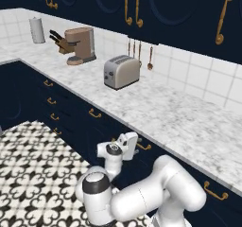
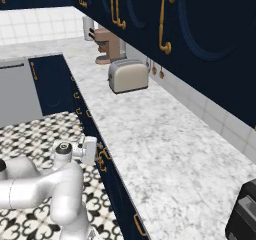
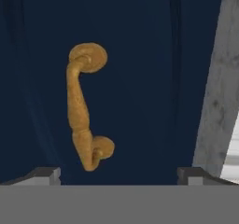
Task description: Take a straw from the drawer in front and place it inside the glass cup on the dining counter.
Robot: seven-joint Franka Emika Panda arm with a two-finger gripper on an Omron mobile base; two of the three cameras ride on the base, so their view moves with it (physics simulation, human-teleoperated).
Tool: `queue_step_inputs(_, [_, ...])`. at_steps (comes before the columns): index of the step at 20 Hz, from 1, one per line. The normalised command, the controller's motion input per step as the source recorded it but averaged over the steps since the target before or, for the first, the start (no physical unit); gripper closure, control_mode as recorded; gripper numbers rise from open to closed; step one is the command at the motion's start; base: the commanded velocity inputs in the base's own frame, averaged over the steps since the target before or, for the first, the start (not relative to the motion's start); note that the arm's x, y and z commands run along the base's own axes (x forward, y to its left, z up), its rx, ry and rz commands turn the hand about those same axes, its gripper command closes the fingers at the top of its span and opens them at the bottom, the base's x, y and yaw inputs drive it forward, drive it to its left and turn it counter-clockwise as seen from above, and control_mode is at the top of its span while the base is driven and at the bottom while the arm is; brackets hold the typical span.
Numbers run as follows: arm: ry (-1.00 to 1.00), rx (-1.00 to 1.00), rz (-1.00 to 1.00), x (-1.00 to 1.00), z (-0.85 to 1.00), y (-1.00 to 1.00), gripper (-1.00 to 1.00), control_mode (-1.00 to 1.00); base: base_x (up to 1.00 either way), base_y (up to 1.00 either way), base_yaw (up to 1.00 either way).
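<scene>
The gripper (image 3: 119, 174) is held with fingers spread wide, nothing between them, facing the navy drawer (image 3: 140, 78) front under the marble worktop (image 1: 156, 110). The brass handle (image 3: 84, 106) is seen just ahead, between the fingertips. The drawer is shut. A toaster (image 1: 121, 71) is set on the worktop.

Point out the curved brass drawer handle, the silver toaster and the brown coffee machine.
Curved brass drawer handle (image 3: 80, 113): hand view, middle of its bar.
Silver toaster (image 1: 121, 72): left base view, its front side.
Brown coffee machine (image 1: 81, 44): left base view, its upper body.
</scene>
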Motion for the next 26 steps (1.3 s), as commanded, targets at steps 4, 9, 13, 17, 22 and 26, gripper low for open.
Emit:
queue_step_inputs(4, [0.04, 0.08, 0.08, 0.31, -0.44, -0.13, -1.0, -1.0, 0.0, 0.0, 0.0])
queue_step_inputs(9, [0.01, 0.06, 0.1, 0.22, -0.4, -0.08, -1.0, -1.0, 0.0, 0.0, 0.0])
queue_step_inputs(13, [0.0, 0.05, 0.11, 0.19, -0.3, -0.09, -1.0, -1.0, 0.0, 0.0, 0.0])
queue_step_inputs(17, [0.0, 0.02, 0.08, 0.0, -0.01, -0.17, -1.0, -1.0, 0.0, 0.0, 0.0])
queue_step_inputs(22, [0.0, 0.08, 0.08, -0.01, 0.0, -0.02, 1.0, -1.0, 0.0, 0.0, 0.0])
queue_step_inputs(26, [0.0, 0.1, 0.09, -0.23, -0.04, 0.26, 1.0, -1.0, 0.0, 0.0, 0.0])
